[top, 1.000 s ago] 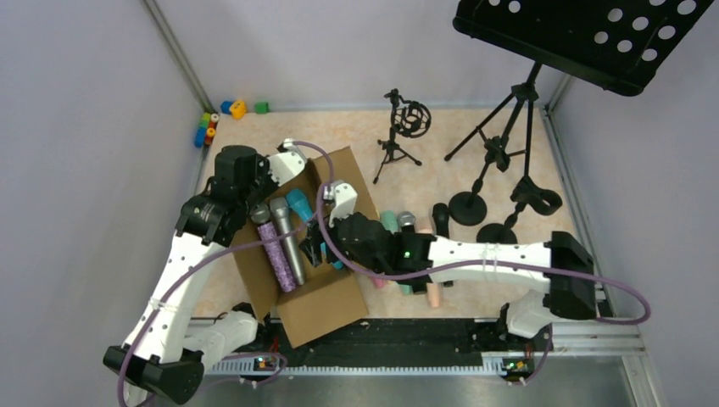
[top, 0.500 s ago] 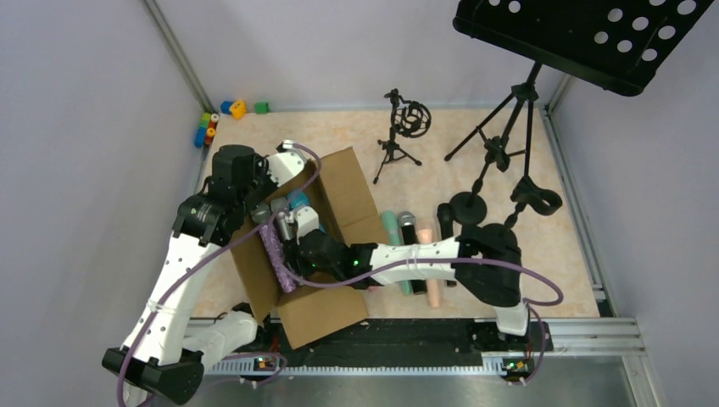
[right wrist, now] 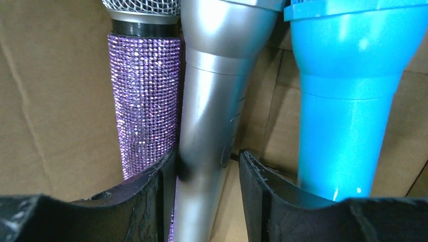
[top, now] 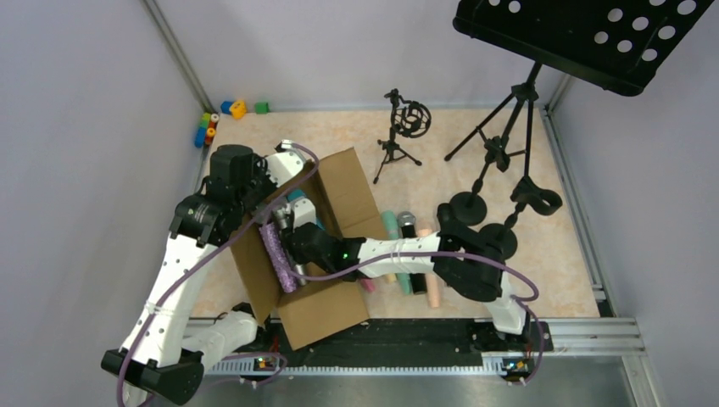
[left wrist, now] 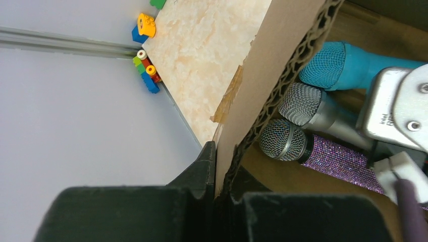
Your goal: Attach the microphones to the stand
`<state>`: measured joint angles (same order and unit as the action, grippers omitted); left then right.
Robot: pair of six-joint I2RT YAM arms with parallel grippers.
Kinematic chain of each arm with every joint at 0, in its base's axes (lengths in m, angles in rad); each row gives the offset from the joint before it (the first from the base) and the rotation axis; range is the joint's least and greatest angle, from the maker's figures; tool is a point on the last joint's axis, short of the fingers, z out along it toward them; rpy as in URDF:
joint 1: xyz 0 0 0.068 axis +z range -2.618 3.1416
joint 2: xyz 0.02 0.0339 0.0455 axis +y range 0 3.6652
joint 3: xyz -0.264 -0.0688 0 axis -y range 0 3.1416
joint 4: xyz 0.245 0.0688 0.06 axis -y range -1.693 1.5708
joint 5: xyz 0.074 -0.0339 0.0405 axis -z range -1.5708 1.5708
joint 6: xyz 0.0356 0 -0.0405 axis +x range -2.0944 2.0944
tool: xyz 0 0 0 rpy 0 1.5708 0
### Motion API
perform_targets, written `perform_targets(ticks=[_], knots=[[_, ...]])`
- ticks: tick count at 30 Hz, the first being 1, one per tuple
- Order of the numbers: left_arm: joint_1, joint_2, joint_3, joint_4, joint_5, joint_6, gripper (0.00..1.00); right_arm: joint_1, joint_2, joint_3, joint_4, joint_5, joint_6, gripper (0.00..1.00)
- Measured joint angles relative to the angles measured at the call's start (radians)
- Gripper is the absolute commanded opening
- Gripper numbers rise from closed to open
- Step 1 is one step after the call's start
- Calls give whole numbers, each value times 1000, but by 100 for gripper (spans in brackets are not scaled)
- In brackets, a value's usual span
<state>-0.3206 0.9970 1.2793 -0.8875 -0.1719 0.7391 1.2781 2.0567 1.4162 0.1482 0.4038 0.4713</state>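
Note:
A cardboard box (top: 343, 191) holds a glittery purple microphone (top: 278, 254), a silver one and a blue one. In the right wrist view my right gripper (right wrist: 207, 166) is open, its fingers either side of the silver microphone's handle (right wrist: 217, 75); the left finger touches it, the right stands apart. The purple microphone (right wrist: 146, 91) lies left of it, the blue one (right wrist: 343, 101) right. My left gripper (left wrist: 222, 191) is shut on the box's wall (left wrist: 272, 65). A stand with a clip (top: 534, 199) and a small tripod stand (top: 405, 127) are on the table behind.
Teal (top: 390, 227), black (top: 409, 229), peach (top: 433, 290) and pink (top: 367, 285) microphones lie on the table right of the box, partly under my right arm. A music stand (top: 593, 34) overhangs the back right. Toy bricks (top: 208, 127) sit in the back left corner.
My right arm has shifted a little left over the box, and its gripper has come down round the silver microphone. The left gripper has kept its hold on the box wall.

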Motion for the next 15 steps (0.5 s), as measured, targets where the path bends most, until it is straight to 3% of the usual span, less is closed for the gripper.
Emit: perform_targets(ticks=[3,7,9,15], knots=[[-1,0,2,-3,0,-3,0,0,27,32,-16,7,-1,43],[-3,0,3,-14,-10,-3,0,0,71,92,-51,34,-7,12],[-3,0,4,-12,-11,-4,0,1,71,102,-69,43,-3,2],[-6,-4,4,-6,-8,-4,0,8,-27,10,-95,53,-16,0]])
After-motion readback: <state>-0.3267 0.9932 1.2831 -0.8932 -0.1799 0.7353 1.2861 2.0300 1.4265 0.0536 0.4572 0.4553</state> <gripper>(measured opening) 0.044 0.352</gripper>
